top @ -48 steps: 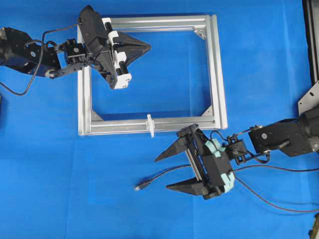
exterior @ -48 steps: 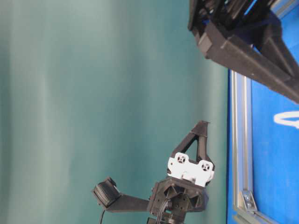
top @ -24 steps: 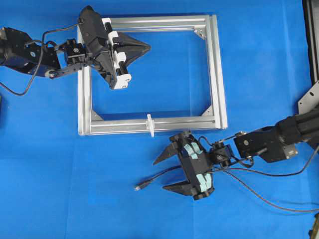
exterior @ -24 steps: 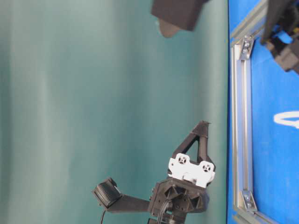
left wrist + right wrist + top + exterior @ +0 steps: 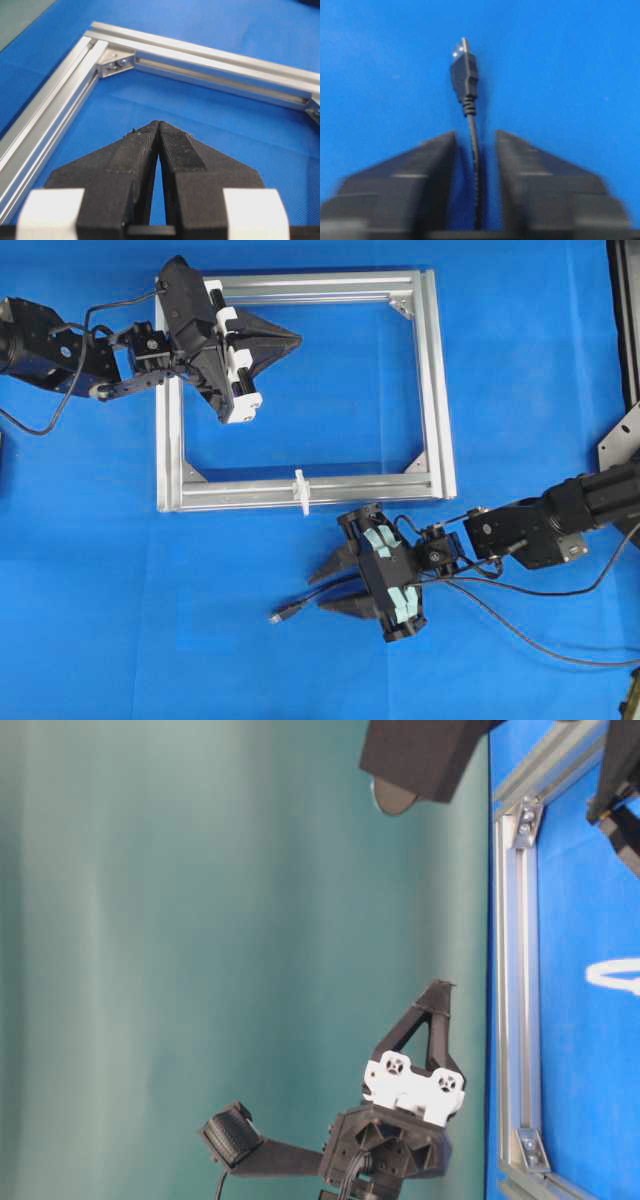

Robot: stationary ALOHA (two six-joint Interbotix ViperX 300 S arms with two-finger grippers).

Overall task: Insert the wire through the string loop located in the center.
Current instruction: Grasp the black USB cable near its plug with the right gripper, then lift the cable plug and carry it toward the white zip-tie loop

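Right pincer (image 5: 475,145) straddles the wire (image 5: 471,125) just behind its plug, jaws narrowed but with a gap visible on both sides, so no grip yet. String loop (image 5: 300,490) stands unthreaded at the wire's twelve o'clock; left pincer (image 5: 159,131) hangs clenched and empty over the frame (image 5: 437,380).

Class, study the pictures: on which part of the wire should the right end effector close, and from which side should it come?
Grip the wire on its thin cord just behind the plug, coming from above with a jaw either side. It lies flat and straight there, and a short overhang keeps the tip steerable toward the loop.
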